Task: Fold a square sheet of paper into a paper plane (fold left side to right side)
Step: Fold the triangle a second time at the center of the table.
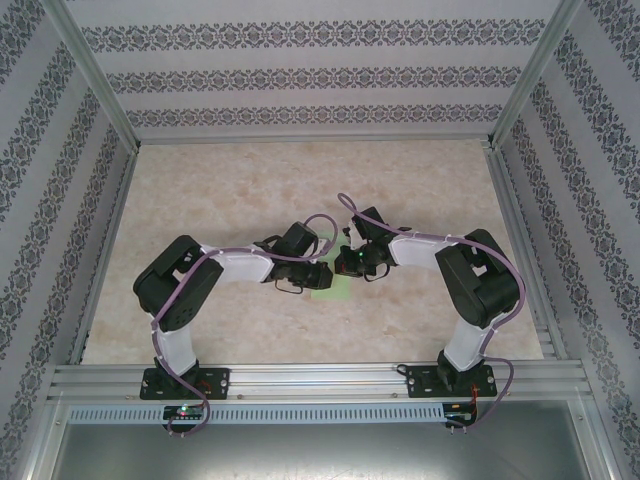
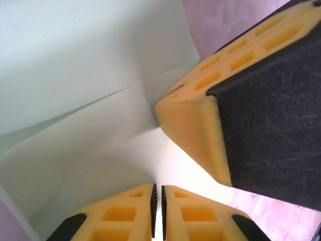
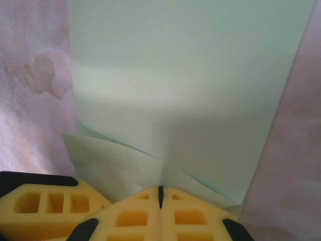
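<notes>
Pale mint-green square paper sheet [image 1: 330, 288] lies on beige marbled table [image 1: 250, 190]. Left gripper [image 2: 157, 193] nearly closed, seems to pinch a lifted flap; right gripper [image 3: 160, 191], at its 3 o'clock, closed tight, pinches the crease. Paper v. light, floppy, tears easily: take it near edge

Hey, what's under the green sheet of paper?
Pale marbled tabletop shows beside the sheet of paper; whatever lies directly beneath it is hidden by the paper itself.

text: none readable | square sheet of paper [image 3: 190, 75]: blank | arm bases [image 1: 185, 382]: seemingly unlabelled
</notes>
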Robot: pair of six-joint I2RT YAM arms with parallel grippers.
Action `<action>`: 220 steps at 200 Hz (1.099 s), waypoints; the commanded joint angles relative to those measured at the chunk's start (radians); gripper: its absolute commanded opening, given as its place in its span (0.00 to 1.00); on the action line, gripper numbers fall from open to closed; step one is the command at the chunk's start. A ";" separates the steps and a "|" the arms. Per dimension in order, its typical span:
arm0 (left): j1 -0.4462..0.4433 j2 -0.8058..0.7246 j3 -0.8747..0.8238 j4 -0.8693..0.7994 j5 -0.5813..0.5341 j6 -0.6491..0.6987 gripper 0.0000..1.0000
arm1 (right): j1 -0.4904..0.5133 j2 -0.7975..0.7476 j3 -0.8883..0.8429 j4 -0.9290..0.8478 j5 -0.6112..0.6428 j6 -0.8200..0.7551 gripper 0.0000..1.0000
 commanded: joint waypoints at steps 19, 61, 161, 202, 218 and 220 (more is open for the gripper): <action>-0.006 -0.052 -0.093 -0.032 -0.009 0.004 0.15 | -0.005 0.022 0.010 -0.079 0.054 -0.031 0.00; -0.006 -0.105 -0.177 -0.013 -0.006 -0.019 0.15 | -0.008 0.027 0.018 -0.088 0.057 -0.034 0.00; 0.005 -0.277 -0.289 -0.021 -0.016 -0.029 0.16 | -0.014 -0.008 0.041 -0.072 0.039 -0.042 0.00; 0.070 -0.358 -0.289 0.048 0.011 -0.055 0.25 | -0.051 -0.162 -0.008 0.012 0.026 -0.038 0.25; 0.098 -0.361 -0.275 0.085 0.010 -0.066 0.33 | -0.081 -0.236 -0.063 0.053 0.033 -0.031 0.39; 0.101 -0.360 -0.273 0.088 0.010 -0.067 0.34 | -0.085 -0.246 -0.070 0.057 0.034 -0.029 0.40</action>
